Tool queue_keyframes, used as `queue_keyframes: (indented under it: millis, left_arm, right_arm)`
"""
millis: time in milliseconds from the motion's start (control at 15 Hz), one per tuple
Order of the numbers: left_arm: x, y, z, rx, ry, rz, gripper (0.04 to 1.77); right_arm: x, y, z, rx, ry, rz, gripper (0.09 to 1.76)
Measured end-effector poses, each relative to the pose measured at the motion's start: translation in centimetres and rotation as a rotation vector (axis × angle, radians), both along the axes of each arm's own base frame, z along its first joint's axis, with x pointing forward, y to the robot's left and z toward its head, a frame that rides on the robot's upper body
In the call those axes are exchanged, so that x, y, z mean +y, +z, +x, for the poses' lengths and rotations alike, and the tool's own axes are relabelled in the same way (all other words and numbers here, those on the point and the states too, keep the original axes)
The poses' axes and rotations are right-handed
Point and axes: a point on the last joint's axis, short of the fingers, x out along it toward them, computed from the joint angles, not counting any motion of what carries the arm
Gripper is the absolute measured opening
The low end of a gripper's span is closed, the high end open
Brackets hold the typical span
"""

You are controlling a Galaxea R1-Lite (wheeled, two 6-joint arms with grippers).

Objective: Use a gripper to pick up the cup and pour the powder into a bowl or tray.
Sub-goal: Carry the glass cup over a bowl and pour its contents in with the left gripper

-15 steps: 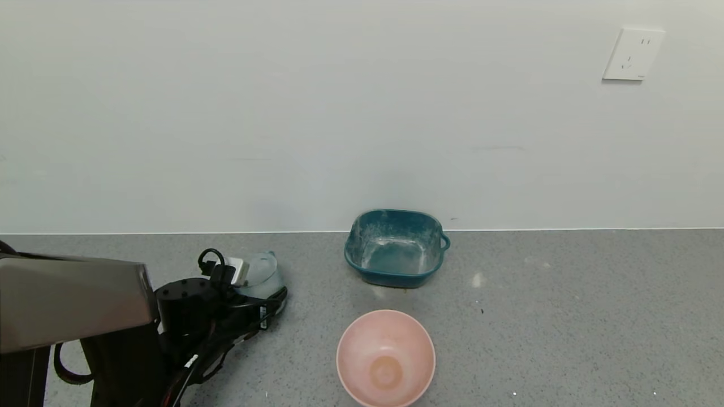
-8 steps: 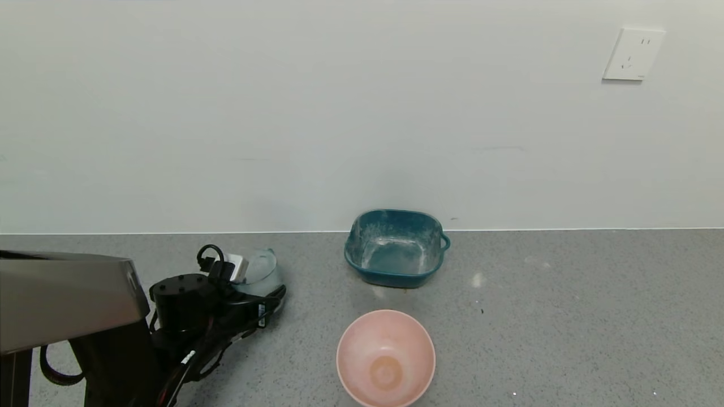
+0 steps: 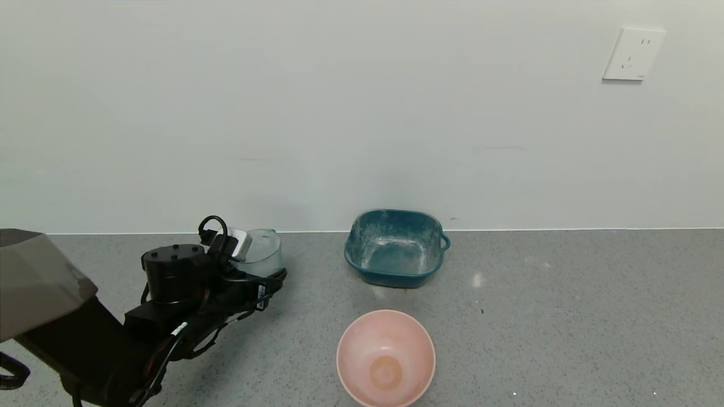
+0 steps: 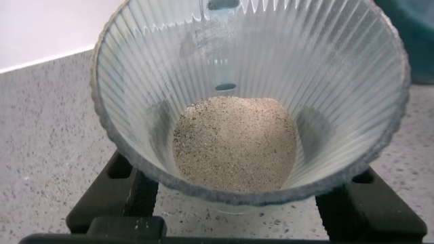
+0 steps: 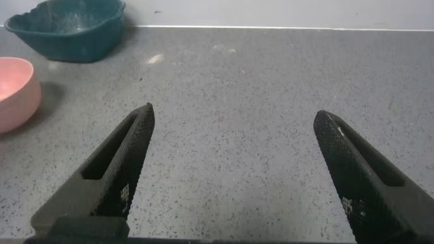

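Observation:
My left gripper (image 3: 259,278) is shut on the clear ribbed cup (image 3: 262,252) and holds it upright above the grey counter, left of the bowl. In the left wrist view the cup (image 4: 271,54) sits between the black fingers (image 4: 119,193), with a heap of pale grainy powder (image 4: 234,142) at its bottom. The round pale pink bowl (image 3: 362,339) stands empty at the front centre and also shows in the right wrist view (image 5: 13,91). My right gripper (image 5: 234,115) is open and empty over bare counter to the right of the bowl, out of the head view.
A square teal tray (image 3: 435,237) with a small side handle and whitish dust inside stands by the wall behind the bowl; it also shows in the right wrist view (image 5: 68,30). A wall socket (image 3: 632,54) is at upper right. The wall closes off the counter's back.
My left arm has risen and drawn back a little, lifting the cup higher off the counter. The bowl and tray have not moved.

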Motion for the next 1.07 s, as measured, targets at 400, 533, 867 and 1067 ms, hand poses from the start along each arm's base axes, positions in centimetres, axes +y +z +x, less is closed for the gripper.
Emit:
queue_keyframes:
  millis: [400,533,867,1067]
  left_arm:
    - [-2.9,3.2,-1.6,-0.053,-0.084,0.138,1.29]
    - [-3.9,4.0,-2.0,-0.067,-0.102,0.207,1.29]
    - [-6.4,5.5,-3.1,-0.065,-0.149,0.342,1.29]
    - [-7.9,6.1,-4.1,-0.071,-0.177,0.432,1.29]
  right_arm:
    - [0.0,0.0,0.0,0.000,0.000,0.000,1.71]
    - [0.0,0.0,0.0,0.000,0.000,0.000,1.71]
    - [0.0,0.0,0.0,0.000,0.000,0.000,1.71]
    - [0.0,0.0,0.0,0.000,0.000,0.000,1.71]
